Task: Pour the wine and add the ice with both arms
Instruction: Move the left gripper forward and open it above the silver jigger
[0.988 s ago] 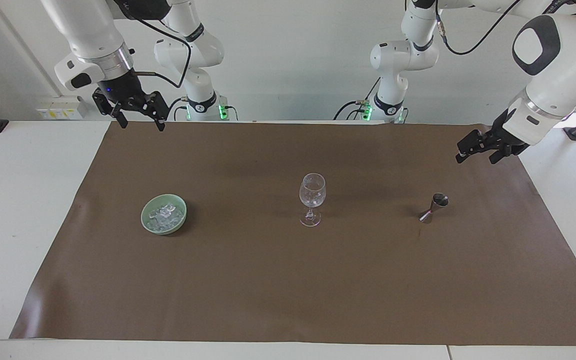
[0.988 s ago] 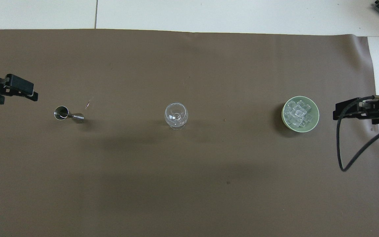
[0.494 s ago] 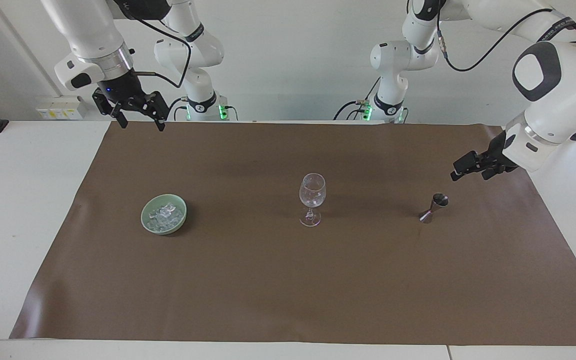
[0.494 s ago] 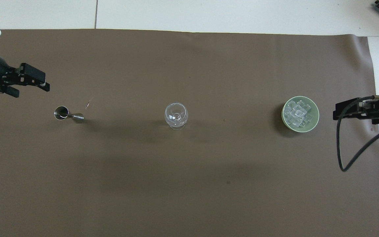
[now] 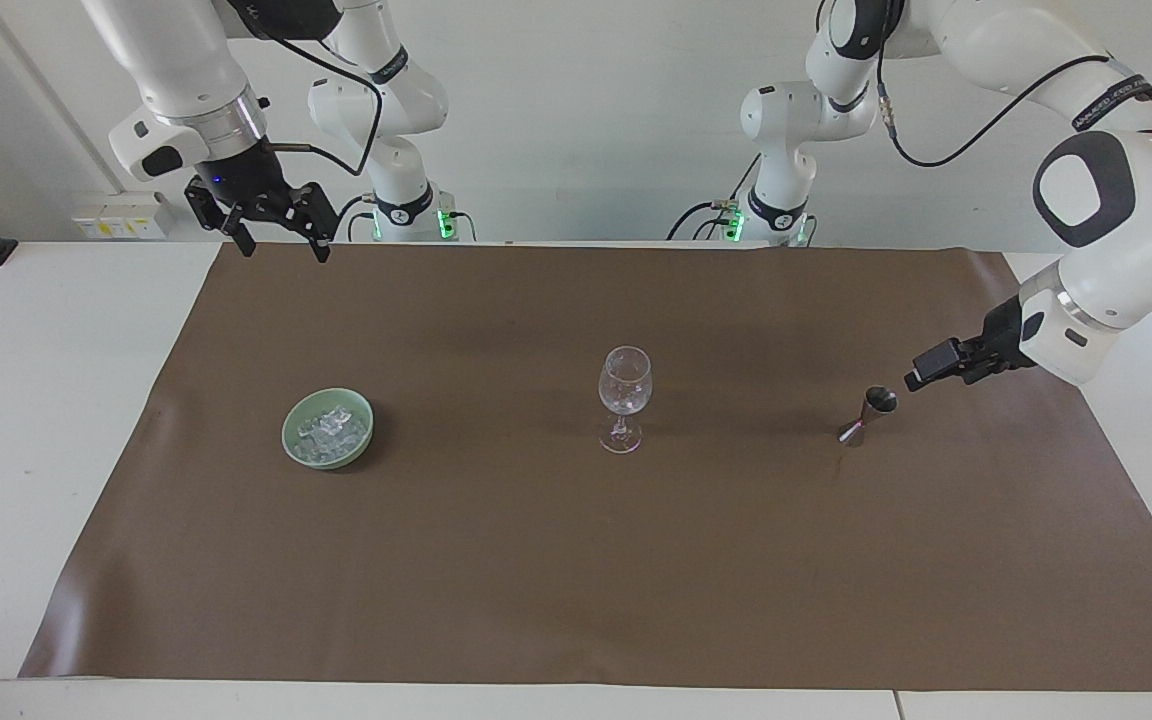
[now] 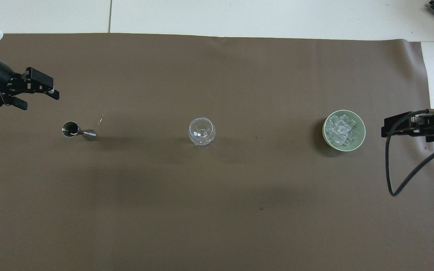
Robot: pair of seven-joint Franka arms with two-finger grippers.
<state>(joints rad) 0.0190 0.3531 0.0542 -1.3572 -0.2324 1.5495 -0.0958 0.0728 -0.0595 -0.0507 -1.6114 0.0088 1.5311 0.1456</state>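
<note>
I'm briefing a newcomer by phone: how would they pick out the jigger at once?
On the brown mat, three things stand in a row. The jigger is the one toward the left arm's end, beside the wine glass. It alone is metal: a small hourglass-shaped cup, unlike the clear glass and green bowl.

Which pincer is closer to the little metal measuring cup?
The left pincer hangs open well above and to one side of the metal measuring cup; the right pincer waits open, high at the bowl's end.

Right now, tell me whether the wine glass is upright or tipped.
Upright. The wine glass stands on its foot on the brown mat, bowl above stem, rim facing up in the overhead view.
</note>
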